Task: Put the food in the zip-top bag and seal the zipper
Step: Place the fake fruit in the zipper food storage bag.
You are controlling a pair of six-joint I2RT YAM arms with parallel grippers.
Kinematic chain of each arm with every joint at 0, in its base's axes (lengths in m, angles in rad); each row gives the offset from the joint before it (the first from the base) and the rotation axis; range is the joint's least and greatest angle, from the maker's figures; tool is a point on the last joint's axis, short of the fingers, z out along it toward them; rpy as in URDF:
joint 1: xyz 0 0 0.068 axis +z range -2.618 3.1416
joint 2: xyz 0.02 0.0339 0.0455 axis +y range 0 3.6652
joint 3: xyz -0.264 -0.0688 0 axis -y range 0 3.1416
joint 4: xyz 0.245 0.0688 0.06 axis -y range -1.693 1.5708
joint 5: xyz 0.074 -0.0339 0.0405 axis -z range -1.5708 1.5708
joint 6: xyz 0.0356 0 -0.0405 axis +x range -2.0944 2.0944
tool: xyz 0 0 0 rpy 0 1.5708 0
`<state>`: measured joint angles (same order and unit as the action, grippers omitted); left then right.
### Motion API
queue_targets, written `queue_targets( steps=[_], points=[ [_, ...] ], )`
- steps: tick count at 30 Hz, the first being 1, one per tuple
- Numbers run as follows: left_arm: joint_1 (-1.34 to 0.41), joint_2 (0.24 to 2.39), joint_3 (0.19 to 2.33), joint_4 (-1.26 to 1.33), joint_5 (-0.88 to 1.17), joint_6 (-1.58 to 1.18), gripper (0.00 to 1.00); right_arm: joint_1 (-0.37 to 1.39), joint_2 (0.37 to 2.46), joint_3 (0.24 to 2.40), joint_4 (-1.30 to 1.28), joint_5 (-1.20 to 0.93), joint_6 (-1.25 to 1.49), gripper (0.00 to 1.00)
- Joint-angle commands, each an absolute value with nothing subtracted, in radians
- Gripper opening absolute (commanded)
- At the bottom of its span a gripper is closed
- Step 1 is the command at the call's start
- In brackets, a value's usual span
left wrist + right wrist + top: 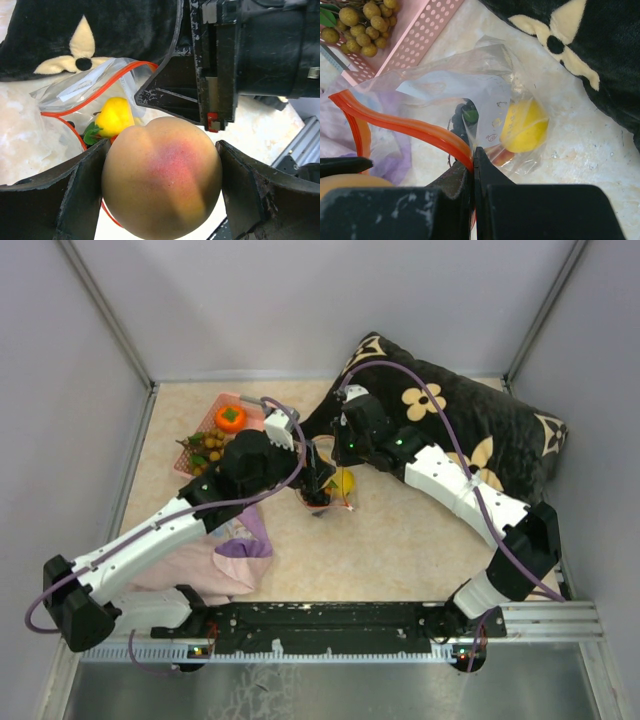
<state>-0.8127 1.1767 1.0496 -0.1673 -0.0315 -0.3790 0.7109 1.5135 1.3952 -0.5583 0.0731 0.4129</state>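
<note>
The fingers point(55, 200) of the left gripper point(162, 146) are closed on a yellow-orange round fruit point(160, 190) with a red blush, gripped across its widest part. The right gripper point(473, 159) is pinched shut on the zipper point(395, 120), so that one lip of the zip-top bag point(470, 75) is lifted and the mouth is held open. The bag is found near the middle of the table point(400, 540), a little toward the far edge, just beside the black cushion point(450, 410). A yellow fruit point(525, 125) is already seen inside (something dark lies beside it, too blurred to name).

The step in hand is judged to be the loading of the held fruit. The fruit should be brought over the gap between the lips and lowered past the strip before it is released, while the lip is kept raised. A persimmon point(230, 418) and an olive-brown longan bunch point(362, 25) lie in the pink basket point(420, 35) by the far left corner.
</note>
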Motion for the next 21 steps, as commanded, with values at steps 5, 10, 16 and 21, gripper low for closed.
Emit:
queue_targets(
  steps=[5,10,16,21],
  points=[
    [-0.834,1.242,1.049,-0.135,-0.186,-0.324,0.76,0.712,1.459,1.426,-0.534,0.053,0.419,0.0],
    [-0.834,1.277,1.058,-0.146,-0.282,-0.334,0.81,0.712,1.454,1.418,-0.53,0.047,0.419,0.0],
    [-0.834,1.308,1.087,-0.17,-0.341,-0.375,0.87,0.712,1.456,1.414,-0.527,0.026,0.423,0.0],
    [-0.834,1.326,1.105,-0.17,-0.337,-0.398,0.91,0.713,1.456,1.404,-0.509,0.014,0.436,0.0]
  ],
)
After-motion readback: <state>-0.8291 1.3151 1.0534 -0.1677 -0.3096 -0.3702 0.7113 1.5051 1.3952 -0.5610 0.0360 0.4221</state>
